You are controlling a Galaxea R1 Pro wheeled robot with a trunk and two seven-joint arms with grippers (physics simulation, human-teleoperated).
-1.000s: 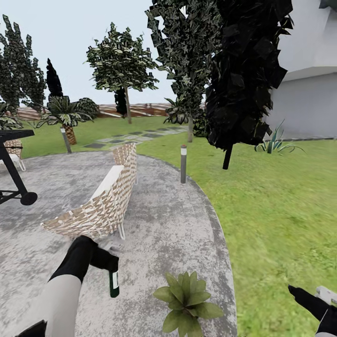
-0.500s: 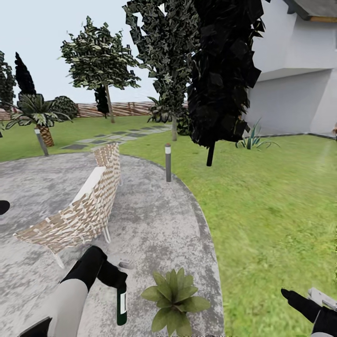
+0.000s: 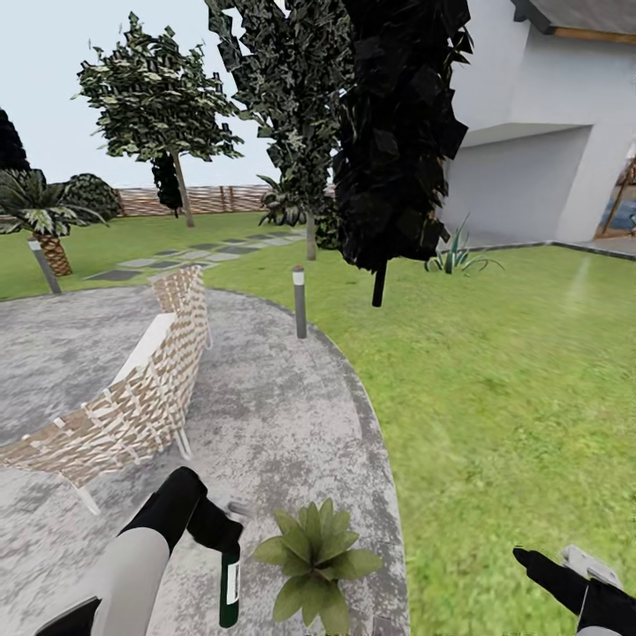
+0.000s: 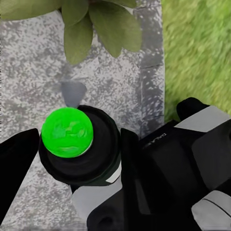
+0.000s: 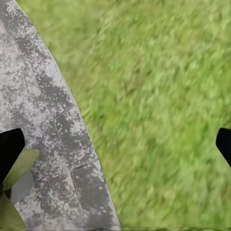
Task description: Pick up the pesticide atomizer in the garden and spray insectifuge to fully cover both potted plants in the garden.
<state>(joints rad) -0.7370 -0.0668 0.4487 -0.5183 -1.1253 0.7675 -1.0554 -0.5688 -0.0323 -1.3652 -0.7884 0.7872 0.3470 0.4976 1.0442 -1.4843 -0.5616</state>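
The pesticide atomizer [image 3: 230, 586] is a dark green bottle with a whitish label, hanging upright with its base low, just left of a potted plant [image 3: 315, 561] in the head view. In the left wrist view the atomizer [image 4: 72, 144] is seen end-on: a bright green disc set in a black round body. The left gripper [image 3: 225, 539] is clenched on the atomizer at its upper end. The potted plant is a low rosette of pointed green leaves; its pot cannot be made out. It stands on the round grey stone patio [image 3: 291, 415], close to the curved edge where the lawn [image 3: 512, 380] begins. The right gripper [image 3: 565, 570] hangs over the grass, its fingertips spread wide apart and holding nothing. A wicker chair [image 3: 124, 397] stands on the patio, a grey bollard lamp [image 3: 299, 302] at its rim. Trees, a brown slatted fence [image 3: 221, 199] and a white building [image 3: 539, 132] lie beyond.
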